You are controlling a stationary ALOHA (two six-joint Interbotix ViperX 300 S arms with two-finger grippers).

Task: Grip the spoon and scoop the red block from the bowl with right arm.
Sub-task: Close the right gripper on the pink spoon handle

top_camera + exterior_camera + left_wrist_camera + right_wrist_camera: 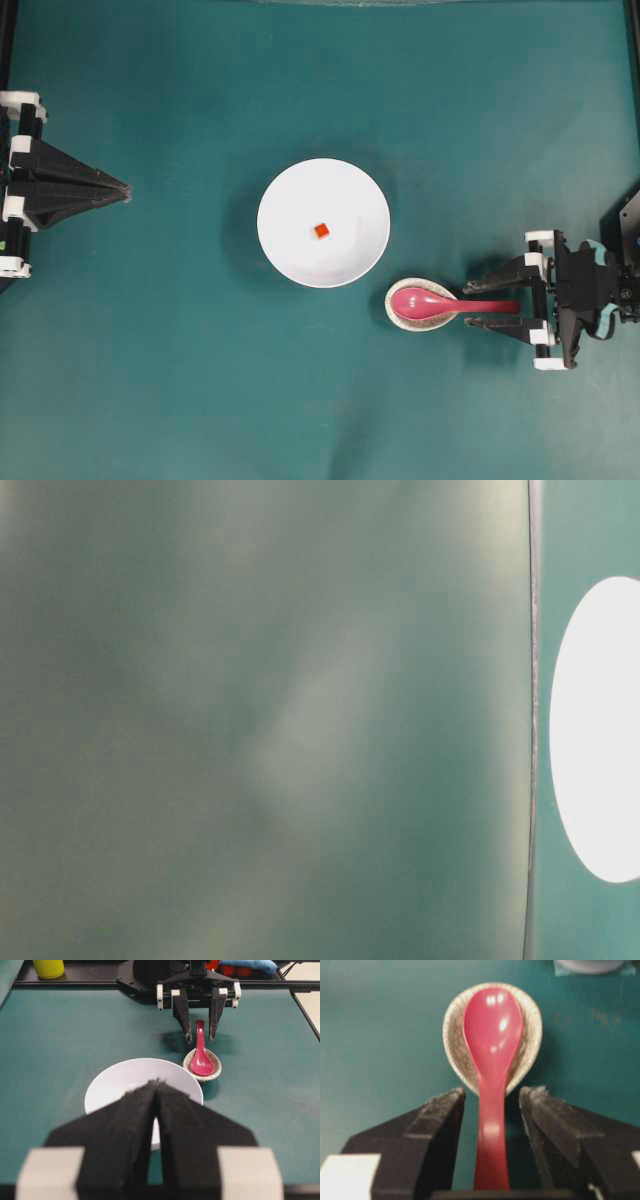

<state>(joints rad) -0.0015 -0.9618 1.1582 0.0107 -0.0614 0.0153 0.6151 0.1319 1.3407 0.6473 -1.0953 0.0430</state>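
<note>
Right hand: released, fingers straddling the handle, not clenched yet.
Spoon: ungripped, lying in the spoon rest beside the bowl.
Red block: in the bowl, unscooped.
Left: grip, then scoop.

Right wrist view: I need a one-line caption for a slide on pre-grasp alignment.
Open right end effector straddles the handle of the pink-red spoon, whose scoop lies in a speckled spoon rest.

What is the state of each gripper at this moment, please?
Left gripper: closed, holding nothing.
Right gripper: open, fingers either side of the spoon handle, not gripping it.
</note>
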